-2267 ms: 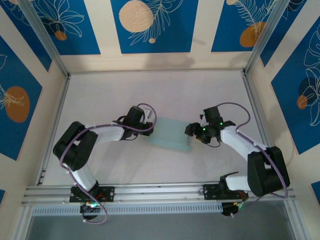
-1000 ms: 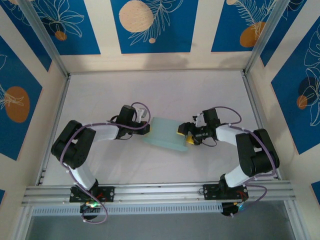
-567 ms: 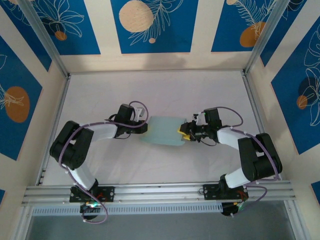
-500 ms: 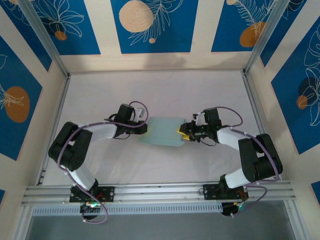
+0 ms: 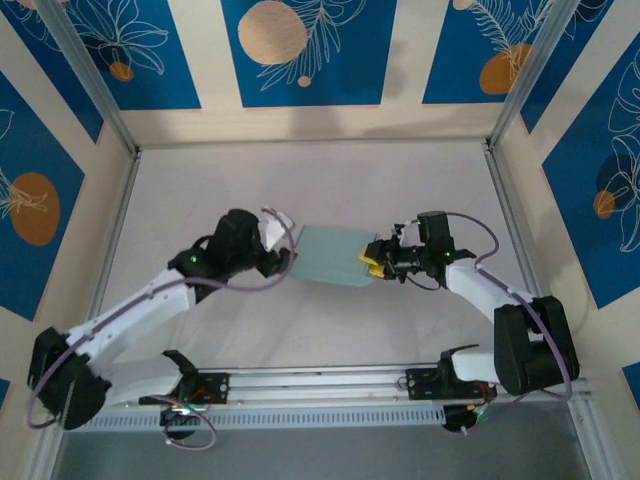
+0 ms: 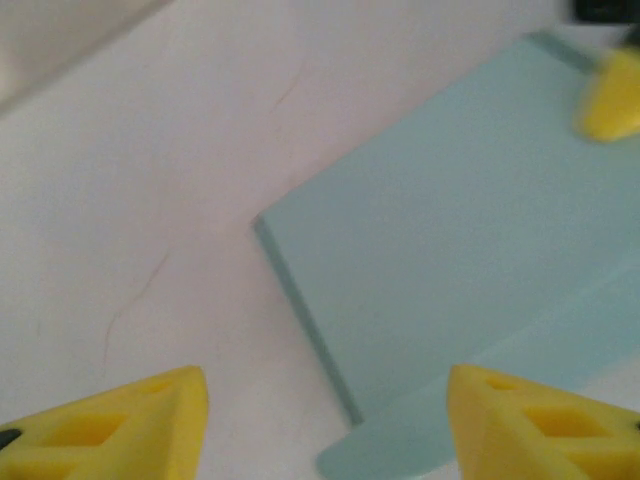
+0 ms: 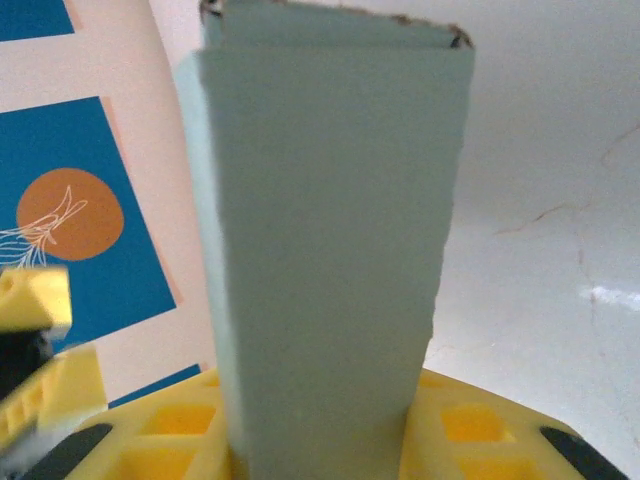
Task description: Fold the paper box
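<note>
The paper box (image 5: 333, 255) is a flat, pale mint-green rectangle in the middle of the white table. My right gripper (image 5: 372, 262) is shut on its right edge. In the right wrist view the box (image 7: 330, 230) stands up between the yellow fingers (image 7: 470, 425), with my right gripper (image 7: 320, 440) clamped on its near end. My left gripper (image 5: 284, 258) sits just off the box's left edge, open. In the left wrist view my left gripper (image 6: 325, 430) has its yellow fingertips (image 6: 120, 425) spread wide with nothing between them. There the box (image 6: 450, 250) lies just ahead, one rounded flap poking out below.
Cream walls with blue panels (image 5: 300, 50) close in the table (image 5: 300, 180) at the back and on both sides. Aluminium posts (image 5: 95, 85) stand in the back corners. A metal rail (image 5: 320, 385) carrying both arm bases runs along the near edge.
My left gripper has opened and let go of the box's left edge, and that arm has stretched out and lifted its gripper. My right gripper closed on the right edge and the box shifted slightly back.
</note>
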Robot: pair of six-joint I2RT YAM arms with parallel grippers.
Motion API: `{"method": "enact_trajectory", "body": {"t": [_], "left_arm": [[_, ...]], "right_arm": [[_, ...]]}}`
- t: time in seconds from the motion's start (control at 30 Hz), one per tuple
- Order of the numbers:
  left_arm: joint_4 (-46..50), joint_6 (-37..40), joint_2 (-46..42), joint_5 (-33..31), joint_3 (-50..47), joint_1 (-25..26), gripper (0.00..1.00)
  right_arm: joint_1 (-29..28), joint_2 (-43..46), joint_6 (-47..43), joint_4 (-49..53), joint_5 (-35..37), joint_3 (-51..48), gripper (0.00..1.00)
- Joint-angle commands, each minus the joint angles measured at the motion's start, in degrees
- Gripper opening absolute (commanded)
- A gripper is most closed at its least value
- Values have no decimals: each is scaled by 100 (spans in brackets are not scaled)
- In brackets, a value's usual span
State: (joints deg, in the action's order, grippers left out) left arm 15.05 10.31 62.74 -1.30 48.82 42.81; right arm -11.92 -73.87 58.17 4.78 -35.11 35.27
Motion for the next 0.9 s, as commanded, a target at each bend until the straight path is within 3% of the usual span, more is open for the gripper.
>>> {"method": "enact_trajectory", "body": {"t": [0.0, 0.07, 0.27, 0.37, 0.43, 0.7, 0.87], "left_arm": [[-440, 1895, -548, -405, -659, 569, 82], [-703, 2353, -779, -432, -938, 876, 91], [-1493, 3494, -237, -1712, -1188, 1796, 90], [-2828, 4456, 437, -3006, -1419, 2167, 84], [-4220, 5148, 813, -3650, -1634, 2270, 82], [-5876, 6350, 1438, -3958, -1821, 2302, 65], [-6408, 6547, 1713, -4140, -1802, 2302, 50]], "right_arm": [[15, 218, 348, 154, -368, 173, 25], [19, 311, 467, 101, -415, 141, 25], [-16, 566, 827, -127, -571, 27, 25], [-9, 647, 972, -265, -632, -31, 25], [-13, 704, 1024, -314, -654, -76, 25], [12, 786, 1304, -593, -821, -260, 25], [29, 809, 1490, -757, -900, -369, 25]]}}
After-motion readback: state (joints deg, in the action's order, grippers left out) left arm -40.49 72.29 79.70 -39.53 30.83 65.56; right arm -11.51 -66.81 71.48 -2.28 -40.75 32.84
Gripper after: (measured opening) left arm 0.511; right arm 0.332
